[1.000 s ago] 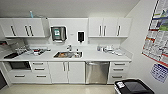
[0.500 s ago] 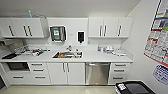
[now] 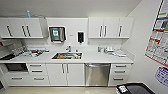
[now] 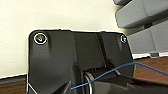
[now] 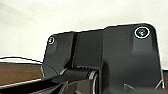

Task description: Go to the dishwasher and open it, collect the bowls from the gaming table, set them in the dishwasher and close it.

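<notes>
Dishwasher (image 3: 97,74) shut under the counter — stiff, weighty steel door, best gripped by its bar handle (image 3: 97,66); pincer openings — can't tell.

head cam high, faces kitchenette, wrists low

The dishwasher (image 3: 97,74) has a brushed steel front; the cabinet doors (image 3: 65,74) look smooth matt white.
</notes>
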Tool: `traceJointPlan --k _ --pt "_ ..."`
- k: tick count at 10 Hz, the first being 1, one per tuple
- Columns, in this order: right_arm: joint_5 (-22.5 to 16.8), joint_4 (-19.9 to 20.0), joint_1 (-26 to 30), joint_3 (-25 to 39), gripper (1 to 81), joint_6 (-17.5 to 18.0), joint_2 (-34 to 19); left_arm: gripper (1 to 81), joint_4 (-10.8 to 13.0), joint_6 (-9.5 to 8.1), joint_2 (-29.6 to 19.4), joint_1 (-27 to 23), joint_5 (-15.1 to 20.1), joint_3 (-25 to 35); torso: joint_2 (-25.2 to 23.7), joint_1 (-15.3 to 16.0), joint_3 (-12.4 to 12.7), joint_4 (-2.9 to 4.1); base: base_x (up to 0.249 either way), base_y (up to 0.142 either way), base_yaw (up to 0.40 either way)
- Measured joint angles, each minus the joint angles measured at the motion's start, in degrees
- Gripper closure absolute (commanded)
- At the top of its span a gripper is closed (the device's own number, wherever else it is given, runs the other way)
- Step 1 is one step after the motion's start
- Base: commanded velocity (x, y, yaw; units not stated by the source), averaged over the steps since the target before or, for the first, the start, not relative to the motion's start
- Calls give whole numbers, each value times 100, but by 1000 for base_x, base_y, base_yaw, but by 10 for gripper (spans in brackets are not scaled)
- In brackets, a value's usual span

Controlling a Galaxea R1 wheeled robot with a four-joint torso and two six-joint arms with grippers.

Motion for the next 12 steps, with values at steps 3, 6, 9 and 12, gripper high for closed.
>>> traceJointPlan --k 3,6,9,12 --pt "0 0 0 0 10 0 -1 10 -2 0 2 0 0 0 0 0 0 0 78 0 0" --pt "0 0 -2 0 10 0 0 10 -2 0 0 2 2 0 0 -1 0 0 78 0 0" --pt "0 0 -5 0 10 -1 0 10 -2 0 0 0 2 0 0 -1 0 0 78 20 0" --pt "-10 0 -13 -2 10 0 -4 10 -2 0 5 9 0 2 0 -1 0 0 78 66 0"
